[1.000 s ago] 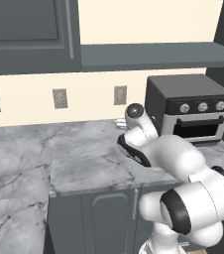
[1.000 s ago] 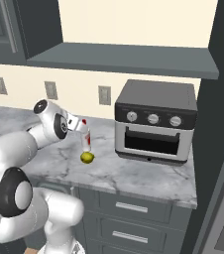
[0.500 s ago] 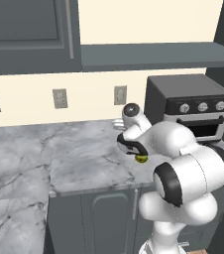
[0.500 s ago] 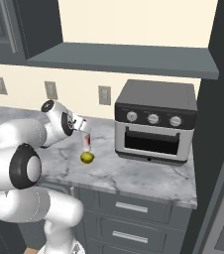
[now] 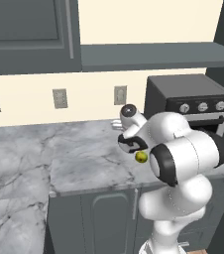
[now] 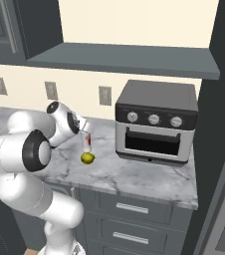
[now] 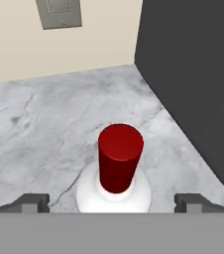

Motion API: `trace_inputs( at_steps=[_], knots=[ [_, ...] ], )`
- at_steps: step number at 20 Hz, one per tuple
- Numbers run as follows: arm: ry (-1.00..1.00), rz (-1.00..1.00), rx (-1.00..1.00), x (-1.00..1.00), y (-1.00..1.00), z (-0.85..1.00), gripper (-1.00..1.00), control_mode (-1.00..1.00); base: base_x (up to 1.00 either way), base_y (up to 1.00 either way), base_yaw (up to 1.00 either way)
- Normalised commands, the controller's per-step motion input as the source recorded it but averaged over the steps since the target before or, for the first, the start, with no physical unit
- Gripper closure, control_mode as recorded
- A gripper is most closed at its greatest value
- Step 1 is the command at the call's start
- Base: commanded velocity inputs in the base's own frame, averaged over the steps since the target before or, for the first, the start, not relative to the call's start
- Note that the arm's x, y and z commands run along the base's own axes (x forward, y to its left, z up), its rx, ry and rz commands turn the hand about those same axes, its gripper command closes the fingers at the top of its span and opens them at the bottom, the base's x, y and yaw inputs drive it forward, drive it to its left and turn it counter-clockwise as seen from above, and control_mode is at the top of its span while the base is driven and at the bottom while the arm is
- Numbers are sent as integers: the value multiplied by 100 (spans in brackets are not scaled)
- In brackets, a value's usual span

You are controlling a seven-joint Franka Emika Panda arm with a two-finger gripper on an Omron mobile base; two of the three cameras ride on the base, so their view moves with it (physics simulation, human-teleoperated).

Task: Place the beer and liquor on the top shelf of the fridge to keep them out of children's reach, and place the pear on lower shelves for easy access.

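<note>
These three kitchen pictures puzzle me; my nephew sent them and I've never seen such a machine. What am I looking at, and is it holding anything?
It is a rendered kitchen with a white robot arm with dark joints on a base that can drive. Two pictures come from cameras on that base, behind the arm to its left and right. The third comes from a camera on the hand itself, looking along its two dark fingertips.

On the grey marble counter stand a whitish bottle with a red cap, a small yellow-green pear beside it, and a dark toaster oven.

Nothing is held: the hand is open, its fingertips wide apart on either side of the bottle's neck, not touching it.
</note>
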Motion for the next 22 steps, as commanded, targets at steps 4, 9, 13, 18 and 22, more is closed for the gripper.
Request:
trace_inputs(
  at_steps=[4,9,13,18,22],
  knots=[
    [0,0,0,18,0,-15,-100,-100,0,0,0],
    [0,0,0,16,0,-13,-100,-100,0,0,0],
    [0,0,0,15,0,-11,-100,-100,0,0,0],
    [0,0,0,16,-1,-9,100,-100,0,0,0],
    [0,0,0,14,-6,-8,100,-100,0,0,0]
  ],
)
